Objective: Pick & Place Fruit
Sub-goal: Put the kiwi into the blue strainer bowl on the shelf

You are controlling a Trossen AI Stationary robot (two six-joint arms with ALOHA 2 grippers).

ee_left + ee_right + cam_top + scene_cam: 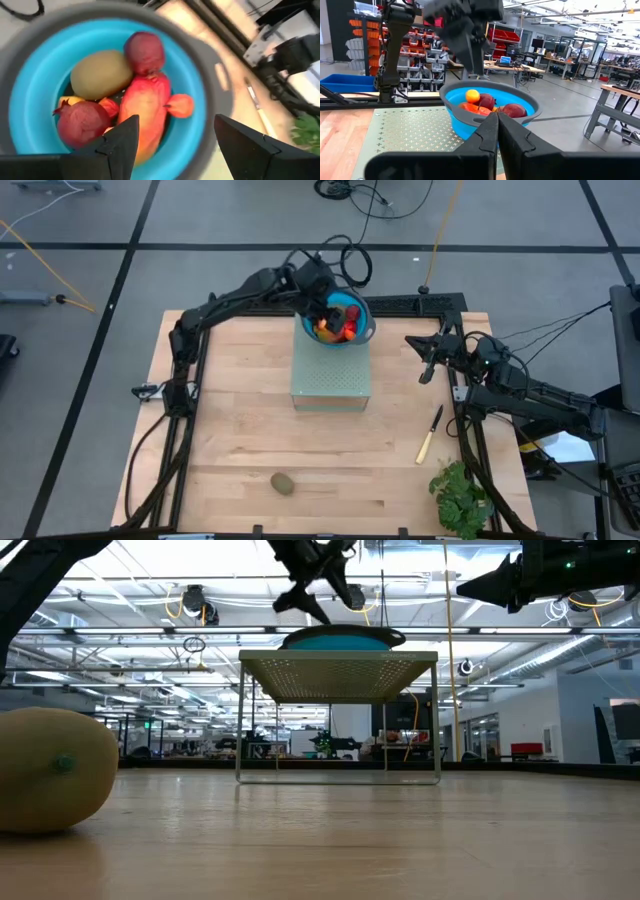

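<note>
A blue bowl (345, 320) with a grey rim stands on a pale green perforated riser (331, 375). In the bowl (30, 100) lie a brownish-green oval (100, 75), two dark red round fruits (145, 50) (82, 122), an orange-red oblong (145, 112) and small orange-red pieces (180, 106). Another brownish-green oval (284, 483) (50, 770) rests on the table near its near edge. My left gripper (322, 302) (175, 145) hangs open above the bowl, fingers pointing down at the fruit. My right gripper (428, 368) (496, 132) waits shut, to the right of the riser.
A yellow-handled knife (430, 435) lies on the table right of the riser, below my right gripper. A leafy green bunch (460, 495) sits at the near right corner. Black frame rails run along the table's left, right and far edges (420, 302). Bare wood (250, 430) lies before the riser.
</note>
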